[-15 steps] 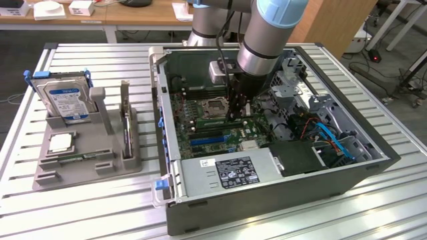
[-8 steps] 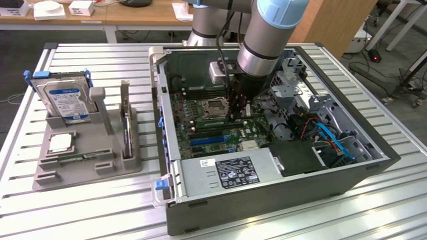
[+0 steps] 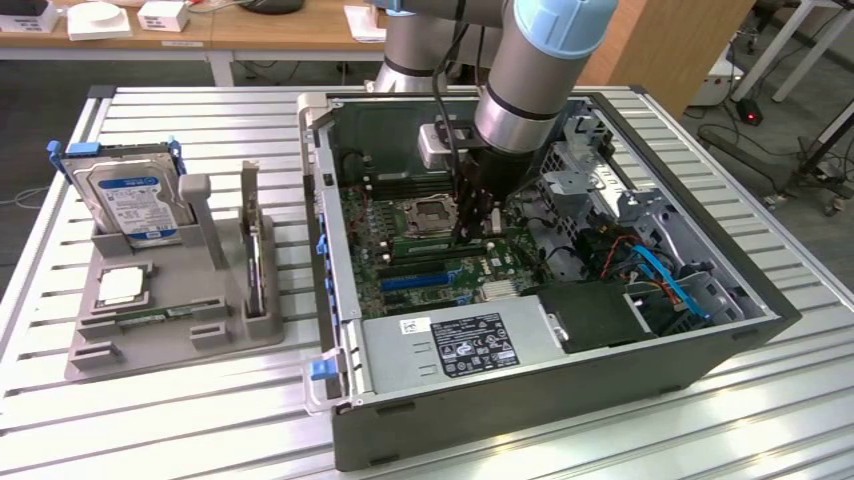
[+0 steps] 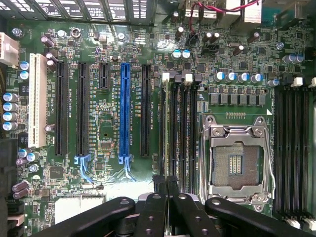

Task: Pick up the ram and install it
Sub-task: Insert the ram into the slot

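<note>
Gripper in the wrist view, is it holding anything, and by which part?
The gripper looks shut on the ram, pinching its long upper edge as it stands edge-on at the memory slots.

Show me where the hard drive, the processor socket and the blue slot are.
hard drive [image 3: 134,205], exterior view, on its blue-white label.
processor socket [image 4: 235,163], wrist view, on its open centre.
blue slot [image 4: 125,111], wrist view, midway along its length.

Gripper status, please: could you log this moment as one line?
gripper shut, low in case | ram edge-on at its tips, beside socket; grip unclear | spare ram on stand
</note>
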Controlling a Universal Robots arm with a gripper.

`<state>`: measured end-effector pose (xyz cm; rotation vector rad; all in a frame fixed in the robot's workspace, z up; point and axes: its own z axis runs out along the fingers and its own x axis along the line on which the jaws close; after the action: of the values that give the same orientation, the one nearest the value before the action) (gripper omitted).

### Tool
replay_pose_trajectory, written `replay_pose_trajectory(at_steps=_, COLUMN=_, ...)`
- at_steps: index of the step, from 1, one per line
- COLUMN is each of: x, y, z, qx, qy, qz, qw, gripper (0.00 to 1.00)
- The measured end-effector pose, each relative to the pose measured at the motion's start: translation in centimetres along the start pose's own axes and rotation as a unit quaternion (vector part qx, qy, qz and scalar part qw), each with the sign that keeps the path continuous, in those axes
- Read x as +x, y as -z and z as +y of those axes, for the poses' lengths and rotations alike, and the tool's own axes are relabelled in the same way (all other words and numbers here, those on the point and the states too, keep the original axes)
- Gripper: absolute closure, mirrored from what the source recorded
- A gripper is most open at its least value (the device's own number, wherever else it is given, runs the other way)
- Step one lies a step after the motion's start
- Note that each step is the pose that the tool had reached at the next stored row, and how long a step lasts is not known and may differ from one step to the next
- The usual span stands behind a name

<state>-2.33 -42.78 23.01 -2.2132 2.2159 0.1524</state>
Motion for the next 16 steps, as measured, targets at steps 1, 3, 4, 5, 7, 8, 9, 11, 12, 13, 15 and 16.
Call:
replay_pose_trajectory(at_steps=1, x=0.00, y=0.00, z=0.00, qx=0.0000, qy=0.000, qz=0.0000, qw=1.0000, gripper=0.89)
replay_pose_trajectory(at_steps=3, x=0.00, y=0.00, z=0.00, qx=0.0000, qy=0.000, qz=0.0001, qw=1.0000, gripper=0.89)
replay_pose_trajectory(at_steps=4, x=0.00, y=0.00, z=0.00, qx=0.0000, qy=0.000, qz=0.0001, qw=1.0000, gripper=0.89)
replay_pose_trajectory(at_steps=5, x=0.00, y=0.00, z=0.00, qx=0.0000, qy=0.000, qz=0.0001, qw=1.0000, gripper=0.89)
replay_pose_trajectory(at_steps=7, x=0.00, y=-0.03, z=0.00, qx=0.0001, qy=0.000, qz=0.0000, qw=1.0000, gripper=0.89)
replay_pose_trajectory(at_steps=8, x=0.00, y=-0.03, z=0.00, qx=0.0000, qy=0.000, qz=0.0000, qw=1.0000, gripper=0.89)
replay_pose_trajectory(at_steps=9, x=0.00, y=-0.03, z=0.00, qx=0.0000, qy=0.000, qz=0.0000, qw=1.0000, gripper=0.89)
replay_pose_trajectory(at_steps=11, x=-0.01, y=-0.03, z=0.00, qx=0.0000, qy=0.000, qz=0.0001, qw=1.0000, gripper=0.89)
replay_pose_trajectory(at_steps=12, x=-0.01, y=-0.03, z=0.00, qx=0.0000, qy=0.000, qz=0.0001, qw=1.0000, gripper=0.89)
replay_pose_trajectory(at_steps=13, x=-0.01, y=-0.03, z=0.00, qx=0.0000, qy=0.000, qz=0.0001, qw=1.0000, gripper=0.89)
replay_pose_trajectory(at_steps=15, x=-0.01, y=-0.04, z=0.00, qx=0.0000, qy=0.000, qz=0.0001, qw=1.0000, gripper=0.89)
replay_pose_trajectory(at_steps=16, x=-0.01, y=-0.06, z=0.00, qx=0.0000, qy=0.000, qz=0.0001, qw=1.0000, gripper=0.89)
